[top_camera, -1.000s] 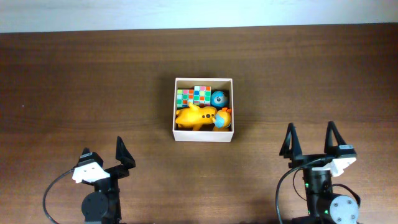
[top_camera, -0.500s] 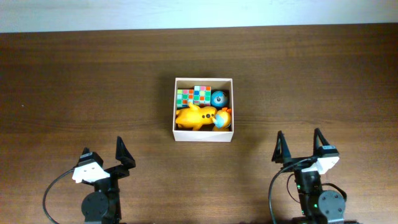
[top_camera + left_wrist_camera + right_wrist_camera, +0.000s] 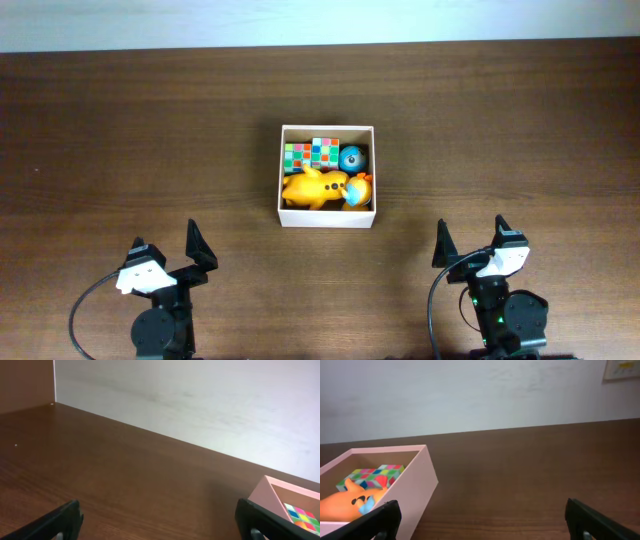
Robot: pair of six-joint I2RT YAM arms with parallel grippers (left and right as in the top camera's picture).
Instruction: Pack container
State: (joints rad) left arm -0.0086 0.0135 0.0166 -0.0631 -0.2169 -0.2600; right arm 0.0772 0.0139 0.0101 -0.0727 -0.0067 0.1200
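Pack container: the container sits at the middle of the dark wooden tabletop, open side up. It is square, so it has no long axis, and its walls run parallel to the tabletop's edges. Inside are two multicoloured cubes along the far wall, a blue ball in the far right corner, a yellow toy along the near wall, and a smaller orange-and-blue toy whose shape is hard to make out.

The left gripper and right gripper hang near the front edge, well apart from the container. Both have their fingers spread wide and hold nothing. The bottom edge of the overhead view cuts off the arms.

The left wrist view shows only one corner of the container at its right border, with a sliver of cube. The right wrist view shows the far right corner, cut off at the left. Each wrist view shows only the tips of its fingers, and both show the pale wall behind the tabletop.
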